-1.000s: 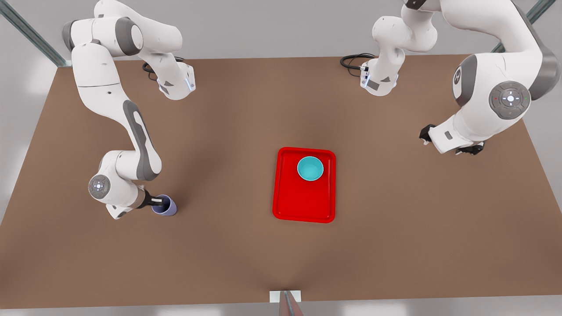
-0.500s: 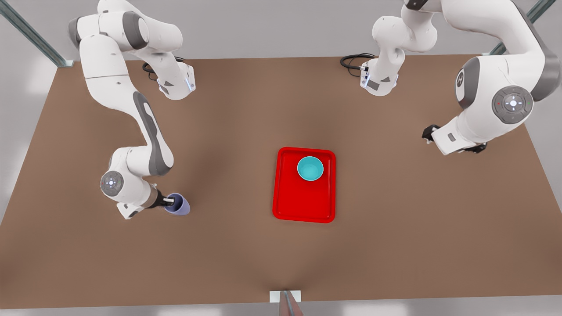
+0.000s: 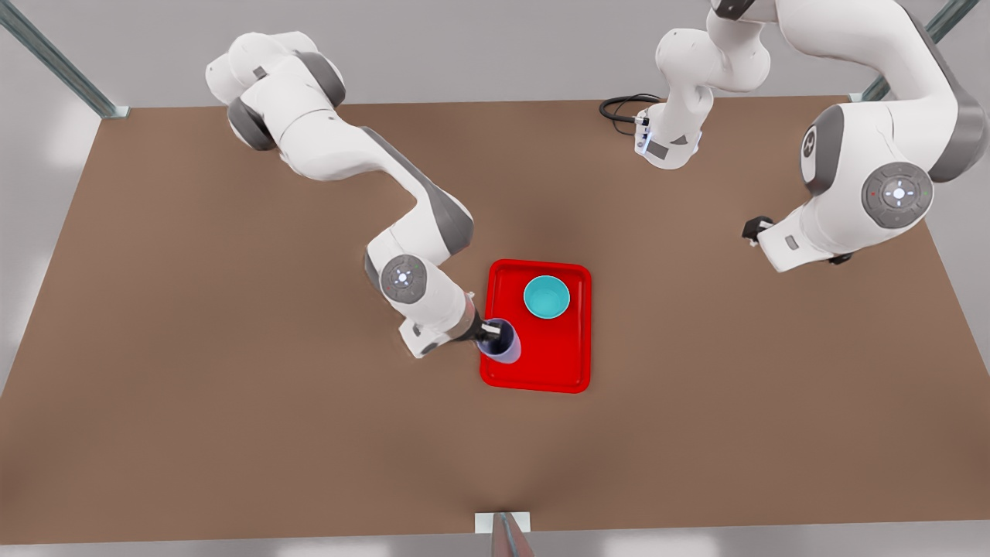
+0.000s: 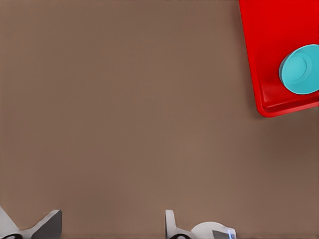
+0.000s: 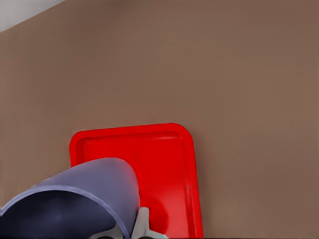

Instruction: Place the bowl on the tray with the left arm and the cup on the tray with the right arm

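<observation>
Right gripper is clamping the lavender cup by its rim, one finger inside the mouth. It is holding the cup over the edge of the red tray on the front view's left. The right wrist view is showing the cup's open mouth close up with the tray beneath it; can't tell if the cup is touching the tray floor. Teal bowl is sitting upright inside the tray's far half, apart from the cup. Left gripper is waiting well off toward the front view's right, above the brown surface; can't tell how its fingers are set. Left wrist view is catching the tray corner and the bowl.
</observation>
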Action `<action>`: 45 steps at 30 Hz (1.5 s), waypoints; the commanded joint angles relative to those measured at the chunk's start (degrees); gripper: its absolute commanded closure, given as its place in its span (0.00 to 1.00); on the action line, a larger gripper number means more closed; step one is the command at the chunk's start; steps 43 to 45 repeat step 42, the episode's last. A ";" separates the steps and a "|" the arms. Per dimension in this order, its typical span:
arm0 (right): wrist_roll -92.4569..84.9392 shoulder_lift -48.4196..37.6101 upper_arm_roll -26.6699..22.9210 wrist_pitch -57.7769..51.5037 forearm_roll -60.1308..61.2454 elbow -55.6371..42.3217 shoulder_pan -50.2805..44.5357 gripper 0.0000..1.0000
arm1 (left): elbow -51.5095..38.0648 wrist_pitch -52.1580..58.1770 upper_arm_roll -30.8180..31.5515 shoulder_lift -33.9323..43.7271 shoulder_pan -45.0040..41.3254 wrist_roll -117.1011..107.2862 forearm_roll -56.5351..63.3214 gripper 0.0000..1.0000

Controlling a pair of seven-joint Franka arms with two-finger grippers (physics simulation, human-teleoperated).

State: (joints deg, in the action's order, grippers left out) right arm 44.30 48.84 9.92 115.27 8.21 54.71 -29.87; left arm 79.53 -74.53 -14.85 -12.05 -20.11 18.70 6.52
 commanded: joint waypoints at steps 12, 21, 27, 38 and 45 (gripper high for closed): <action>-0.70 10.84 0.10 10.06 -5.05 -0.04 -2.73 0.79 | -0.26 2.11 0.43 -0.70 -0.10 -0.68 -0.54 0.00; 0.09 10.14 0.02 9.44 -4.61 -0.13 -4.49 0.00 | -0.61 2.20 0.52 -0.96 -0.10 -0.68 -0.89 0.00; -0.96 -4.00 -0.51 -1.19 -5.40 6.01 -0.02 0.00 | -0.70 2.20 0.52 -0.96 -0.72 -0.94 -0.81 0.00; -35.25 -44.80 -8.77 -25.45 -6.19 40.48 26.62 0.00 | -1.05 2.20 1.05 -1.05 -0.81 -1.03 -0.72 0.00; -35.77 -45.58 -8.60 -25.62 -5.92 37.49 27.85 0.00 | -1.05 2.20 1.40 -1.05 -0.81 -1.03 -0.63 0.00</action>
